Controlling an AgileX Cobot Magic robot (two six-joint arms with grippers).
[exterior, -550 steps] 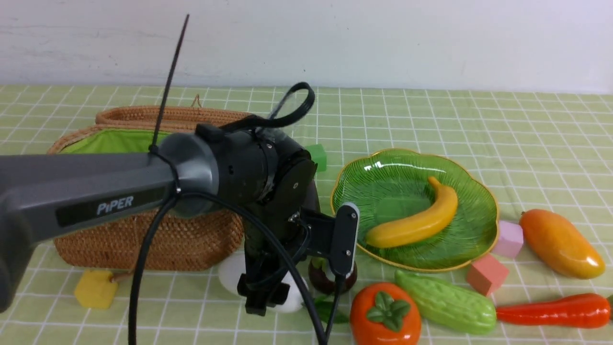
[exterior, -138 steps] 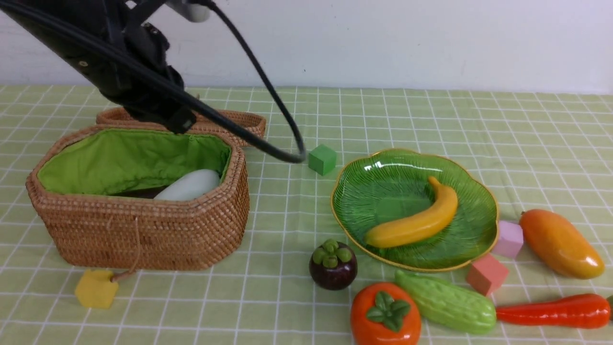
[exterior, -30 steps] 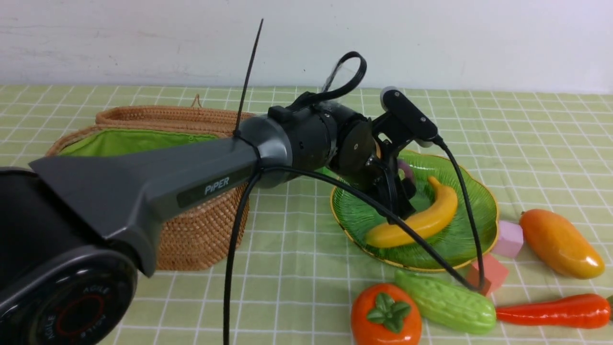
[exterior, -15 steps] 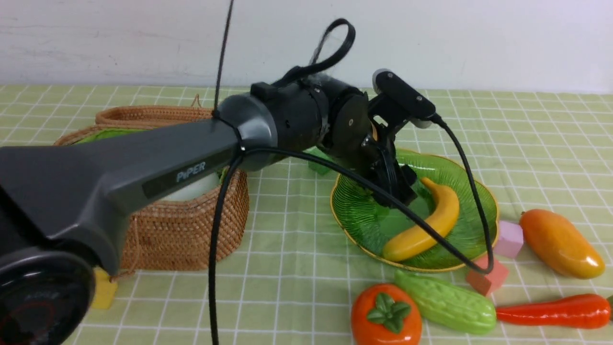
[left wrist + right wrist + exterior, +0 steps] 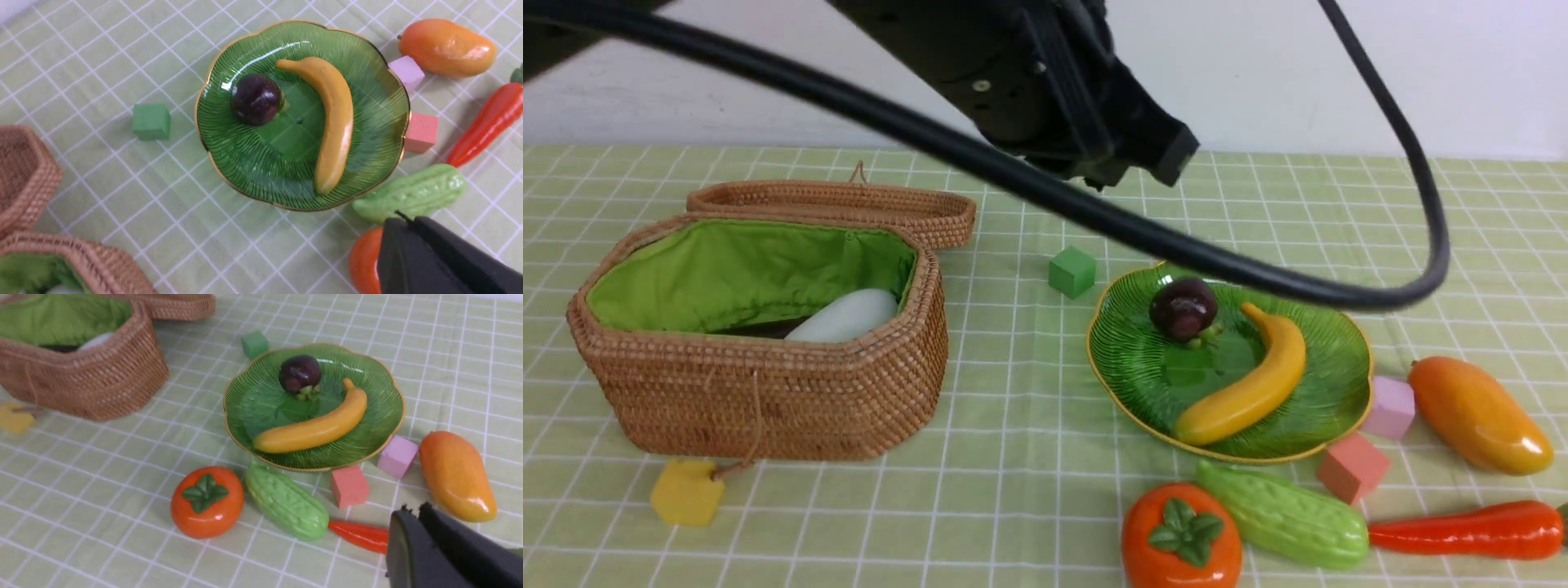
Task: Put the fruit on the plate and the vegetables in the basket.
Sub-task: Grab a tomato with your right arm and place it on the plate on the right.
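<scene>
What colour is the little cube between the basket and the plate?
The cube is green, seen best in the front view.

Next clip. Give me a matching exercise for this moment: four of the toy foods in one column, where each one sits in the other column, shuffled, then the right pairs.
1. mangosteen
2. radish
3. persimmon
4. mango

A. in the basket
B. beside the lilac cube
C. on the plate
D. beside the gourd

Pairs: 1-C, 2-A, 3-D, 4-B.
</scene>
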